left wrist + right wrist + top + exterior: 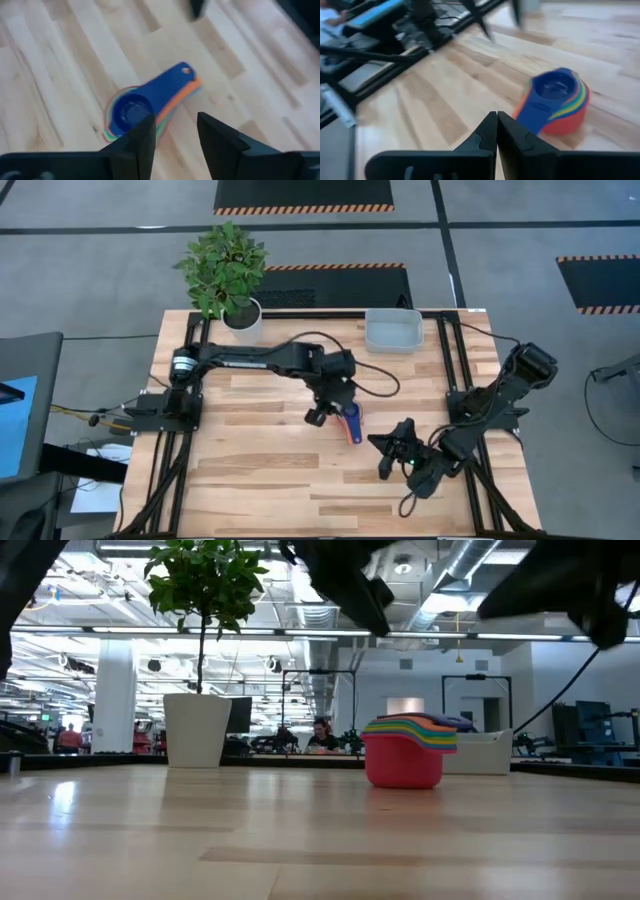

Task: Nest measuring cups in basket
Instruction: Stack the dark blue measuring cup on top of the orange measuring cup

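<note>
The left gripper (318, 416) has its fingers (137, 145) parted and empty, moving well above the stacked cups (350, 420) mid-table. The right gripper (390, 455), fingers pressed together, is moving near the stack's right. The cups look nested already; next, probably grasp the stack and carry it to the basket (392, 330) at the far edge.

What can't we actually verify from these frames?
- Cup count: the measuring cups sit nested; the low view shows them only from the side.
- High view: the left gripper covers most of the stack.
- Left wrist view: motion blur hides cup markings.
</note>
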